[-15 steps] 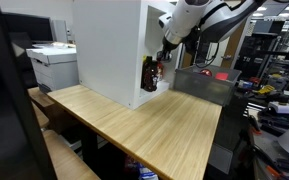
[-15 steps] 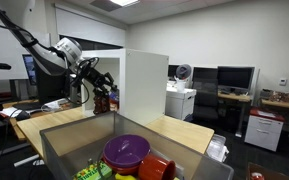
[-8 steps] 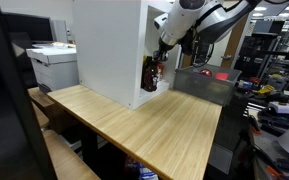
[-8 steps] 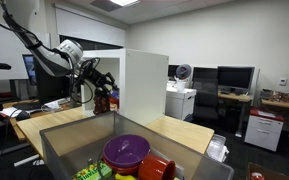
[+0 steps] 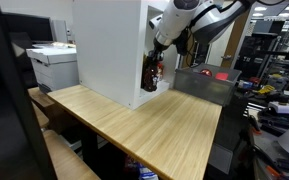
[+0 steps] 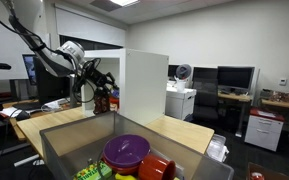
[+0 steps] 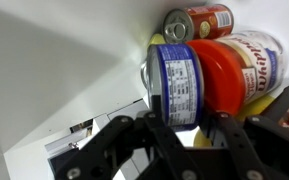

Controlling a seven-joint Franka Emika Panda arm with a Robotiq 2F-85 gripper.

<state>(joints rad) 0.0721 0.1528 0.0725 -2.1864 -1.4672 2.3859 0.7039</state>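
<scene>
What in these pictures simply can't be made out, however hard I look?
Pincer, wrist view: whether it touches the blue can is unclear; it overlaps the can's lower end.
Red-lidded jar, same view: lettering blurred, lower part behind the pincer.
Cans in the white cabinet: too small to tell apart in an exterior view.
Grey bin, in an exterior view: contents cut off by the bottom edge.

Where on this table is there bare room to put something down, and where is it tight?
The wooden tabletop is bare from the white cabinet to its near edge. Crowded: inside the cabinet, where the blue-labelled can, red-lidded jar and red can sit packed close together, with the gripper right at them.
</scene>
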